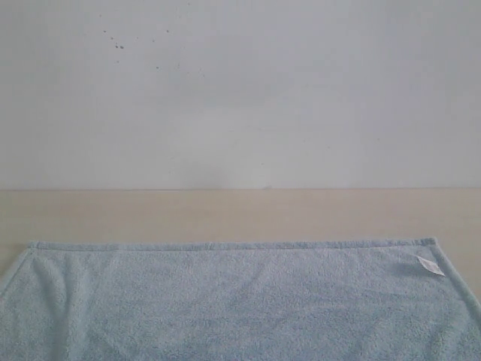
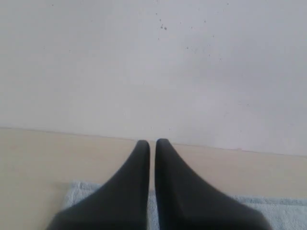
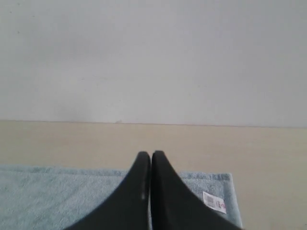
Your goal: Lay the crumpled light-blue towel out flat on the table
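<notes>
The light-blue towel [image 1: 225, 301] lies flat and smooth on the pale beige table [image 1: 225, 214], its far hem straight and its white label [image 1: 429, 265] at the far right corner. Neither gripper shows in the exterior view. In the left wrist view my left gripper [image 2: 152, 143] is shut with nothing between its black fingers, held above the towel [image 2: 288, 211] near its far edge. In the right wrist view my right gripper [image 3: 150, 154] is shut and empty, above the towel [image 3: 57, 196] close to the label [image 3: 214, 201].
A plain white wall [image 1: 240, 90] rises behind the table's far edge, with a few small dark specks [image 1: 119, 45] on it. A bare strip of table runs between the towel's far hem and the wall.
</notes>
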Robot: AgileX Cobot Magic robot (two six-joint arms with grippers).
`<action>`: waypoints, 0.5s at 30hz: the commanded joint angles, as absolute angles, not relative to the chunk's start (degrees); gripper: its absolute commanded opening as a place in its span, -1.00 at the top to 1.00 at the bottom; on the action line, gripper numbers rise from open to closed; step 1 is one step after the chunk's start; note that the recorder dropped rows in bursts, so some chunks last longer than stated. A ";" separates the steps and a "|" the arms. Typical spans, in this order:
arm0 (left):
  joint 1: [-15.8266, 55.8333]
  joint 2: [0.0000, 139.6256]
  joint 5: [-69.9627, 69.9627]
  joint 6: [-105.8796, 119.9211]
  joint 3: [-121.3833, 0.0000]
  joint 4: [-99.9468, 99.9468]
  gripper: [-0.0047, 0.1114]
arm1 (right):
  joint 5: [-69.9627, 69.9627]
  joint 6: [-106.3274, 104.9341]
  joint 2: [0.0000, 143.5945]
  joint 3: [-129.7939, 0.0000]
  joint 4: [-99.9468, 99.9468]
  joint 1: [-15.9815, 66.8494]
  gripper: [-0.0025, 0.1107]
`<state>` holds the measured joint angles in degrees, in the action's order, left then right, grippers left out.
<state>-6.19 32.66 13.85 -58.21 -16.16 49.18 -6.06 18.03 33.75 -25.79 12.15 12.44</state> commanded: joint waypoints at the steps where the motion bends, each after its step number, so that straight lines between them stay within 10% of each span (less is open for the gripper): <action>1: -5.98 31.24 14.16 -59.93 -12.81 49.23 0.85 | -9.58 11.22 29.84 -24.66 12.16 18.84 0.96; 15: -6.10 31.24 14.16 -59.93 -12.55 49.23 0.85 | -11.82 13.07 27.68 -24.66 12.16 29.16 0.96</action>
